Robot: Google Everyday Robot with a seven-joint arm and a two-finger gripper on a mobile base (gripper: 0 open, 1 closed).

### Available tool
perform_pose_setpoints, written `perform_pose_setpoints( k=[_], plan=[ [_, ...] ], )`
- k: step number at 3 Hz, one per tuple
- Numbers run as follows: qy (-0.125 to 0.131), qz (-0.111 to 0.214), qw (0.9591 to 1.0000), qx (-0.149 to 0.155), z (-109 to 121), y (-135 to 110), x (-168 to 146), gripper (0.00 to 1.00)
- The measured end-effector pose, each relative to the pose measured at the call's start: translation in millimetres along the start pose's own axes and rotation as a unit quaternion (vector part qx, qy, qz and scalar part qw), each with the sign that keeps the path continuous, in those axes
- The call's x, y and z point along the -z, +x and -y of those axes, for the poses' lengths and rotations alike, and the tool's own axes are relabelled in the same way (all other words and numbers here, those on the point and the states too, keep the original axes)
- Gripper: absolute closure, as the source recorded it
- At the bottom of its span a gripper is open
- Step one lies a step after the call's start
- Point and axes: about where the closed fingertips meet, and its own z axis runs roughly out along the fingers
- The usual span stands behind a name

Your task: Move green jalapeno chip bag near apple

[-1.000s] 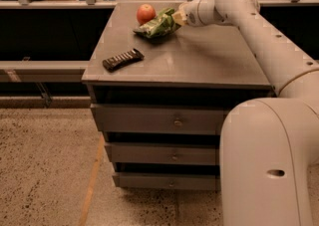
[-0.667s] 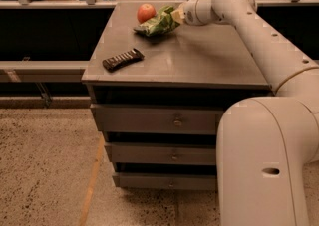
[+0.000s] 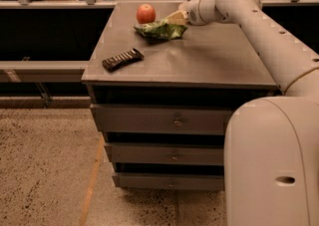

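Observation:
The green jalapeno chip bag (image 3: 159,30) lies crumpled on the grey cabinet top (image 3: 209,56) near its far edge. The red-orange apple (image 3: 145,13) stands just behind and left of the bag, almost touching it. My gripper (image 3: 175,18) reaches in from the right at the end of the white arm (image 3: 234,1). It is opening at the bag's upper right corner, with the bag resting low on the surface.
A dark flat chocolate bar (image 3: 122,59) lies on the cabinet top near the front left edge. The cabinet has three drawers (image 3: 174,120) below. A railing and wooden benches stand behind. My white base (image 3: 274,165) fills the lower right.
The gripper has opened and the bag has settled slightly; the bag now lies flatter on the surface beside the apple.

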Motion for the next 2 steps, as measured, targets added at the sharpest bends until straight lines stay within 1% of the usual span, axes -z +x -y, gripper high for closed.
perform_pose_setpoints(
  k=[1, 2],
  plan=[
    [-0.014, -0.001, 0.9999, 0.000, -3.2, 3.6, 39.8, 0.00],
    [-0.023, -0.007, 0.9996, 0.011, -2.4, 7.5, 113.1, 0.00]
  ],
)
